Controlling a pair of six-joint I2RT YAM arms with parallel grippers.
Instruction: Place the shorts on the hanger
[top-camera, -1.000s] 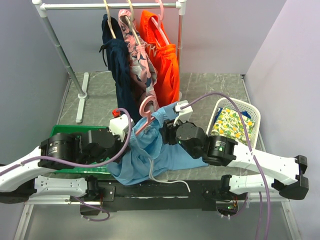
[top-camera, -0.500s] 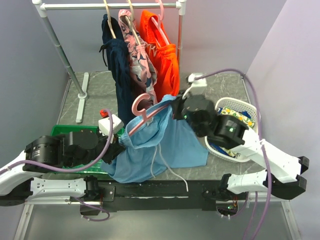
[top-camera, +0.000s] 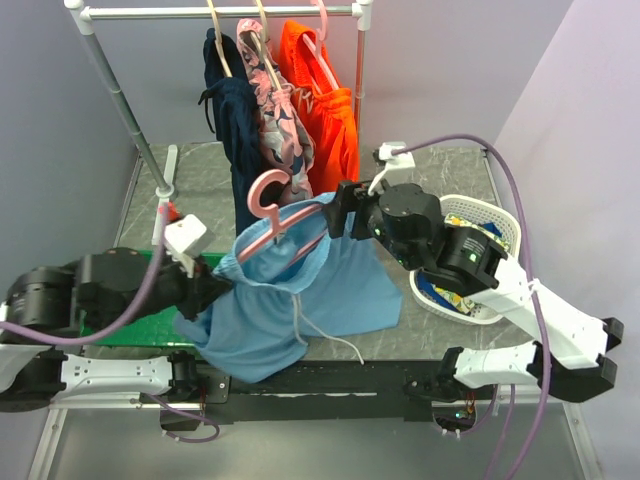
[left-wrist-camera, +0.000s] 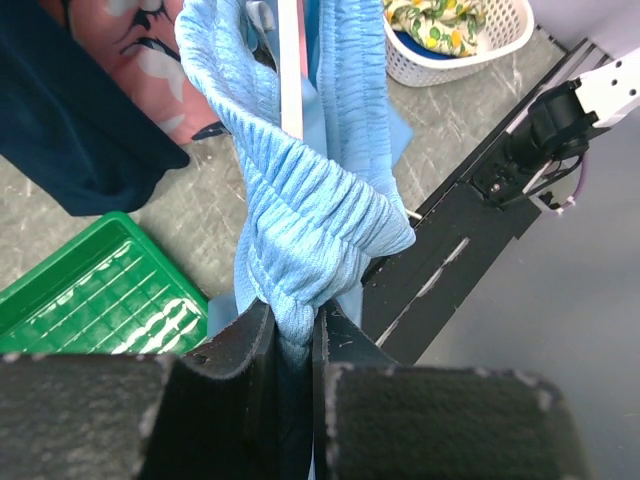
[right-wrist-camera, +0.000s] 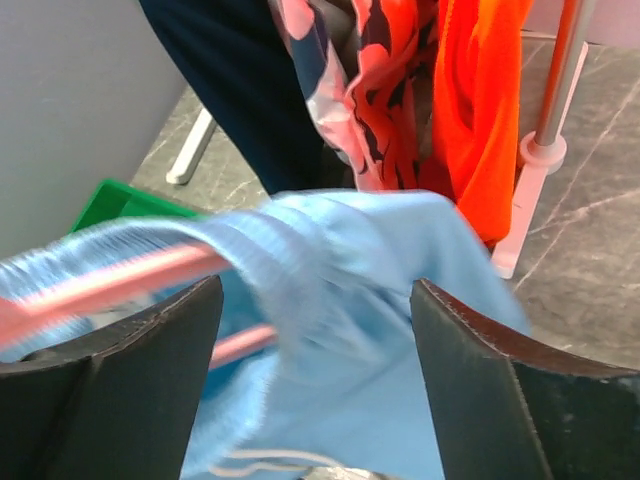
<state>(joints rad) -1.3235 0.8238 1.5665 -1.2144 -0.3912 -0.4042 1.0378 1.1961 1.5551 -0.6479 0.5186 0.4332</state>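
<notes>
Now clamped tight on a bunched fold of waistband, the left gripper (left-wrist-camera: 295, 335) holds the light-blue shorts (left-wrist-camera: 320, 190) at the lower left of the overhead view. It draws the elastic taut along the bar of the pink hanger (left-wrist-camera: 290, 70). Across the frame, the right gripper (right-wrist-camera: 315, 300) stands with its jaws wide apart, blurred blue cloth and the pink bar between them; whether they press on either cannot be told.

In 1 second the right arm has climbed a little higher near centre frame, toward the clothes rail (top-camera: 220, 12) at the top. The hanger has gone up with it, its hook now just in front of the 3 garments hanging there. The left arm has drawn back toward the left edge, above the green tray (left-wrist-camera: 90, 290). Shorts that were held bunched between the grippers now drape from the hanger, hem and drawstring falling toward the near edge.

Judged from this, the waistband looks threaded over the hanger's frame and the job is well along. Seating the band evenly and letting go remain.
</notes>
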